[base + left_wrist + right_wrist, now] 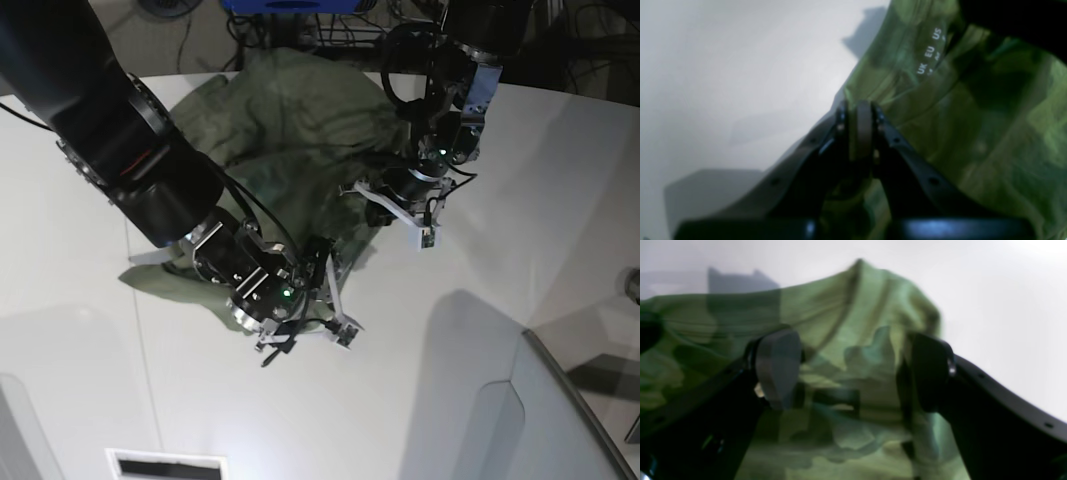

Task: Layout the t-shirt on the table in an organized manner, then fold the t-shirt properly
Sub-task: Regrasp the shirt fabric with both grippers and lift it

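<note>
A: Left gripper [860, 113], open or closed?

B: Closed. Both fingers pressed together at the tips, no gap visible between the pads. Placed right at the edge of the t-shirt [973, 116], near the collar. Cannot tell for sure if cloth is caught between the pads; too blurred there.

A: And around those tips?

B: Olive-green cloth to one side, wrinkled, with the small pale label print [929, 53] a little beyond the tips, showing UK, EU, US. White table [723, 83] on the other side, bare, with the gripper's grey shadow on it.

A: Right gripper [853, 373]?

B: Wide open. Two fingers [778, 368] well apart, holding nothing. Poised over the shirt, with green cloth seen in the gap between them. Hard to say if touching the cloth or only just above it.

A: Beyond that one?

B: A raised fold of the shirt past the fingers, then white table behind it.

A: Position of the shirt on the whole?

B: In the base view, crumpled in a heap on the table, toward the far edge, not spread flat. Left gripper [415, 225] at the heap's side nearer to the middle of the table, right gripper [338, 315] at the heap's near edge. Both arms reaching over the cloth, the two grippers near to each other but apart.
</note>
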